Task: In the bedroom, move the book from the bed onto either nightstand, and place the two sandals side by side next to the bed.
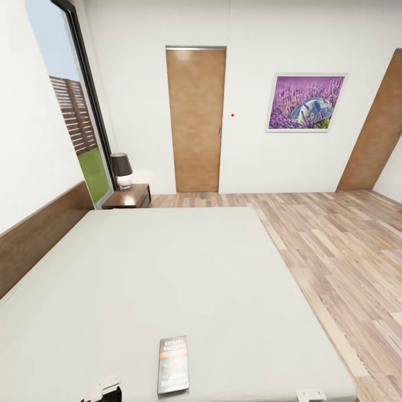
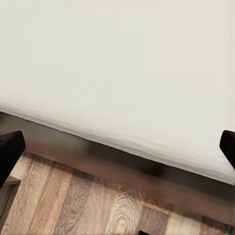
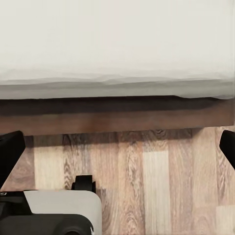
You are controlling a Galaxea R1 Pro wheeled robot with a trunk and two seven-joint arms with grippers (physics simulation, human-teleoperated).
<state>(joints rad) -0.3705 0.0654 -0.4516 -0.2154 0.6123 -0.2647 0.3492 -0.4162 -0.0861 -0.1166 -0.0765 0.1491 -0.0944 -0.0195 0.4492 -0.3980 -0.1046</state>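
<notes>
**Reaching for the book at the near edge of the bed**

Both arms sit low in front of the robot. In the left wrist view the left gripper [image 2: 117, 147] has its dark fingertips at the far sides of the frame, so the fingers are spread wide with nothing between them, and it looks across the floor [image 2: 73, 205] at the mattress edge. The right gripper [image 3: 117, 147] is spread just as wide and empty, facing the dark wooden frame of the bed [image 3: 117, 44].

The book [image 1: 173, 364] lies flat on the mattress near the robot's edge, just beside the left arm's end in the head view, cover up, long side running away from the robot. It is thin, so a good grasp probably means sliding one finger under an overhanging edge or nudging it to the mattress edge first, then pinching across the short width. The left arm looks the closer choice.

Farther off, the nightstand [image 1: 129, 196] stands at the bed's far corner by the headboard, with a lamp [image 1: 121, 170] on it; the free part of its top is hard to judge from here. Keep the book level and set it down beside the lamp. Beyond are the door [image 1: 195, 120] and the lavender picture [image 1: 306, 103].
</notes>
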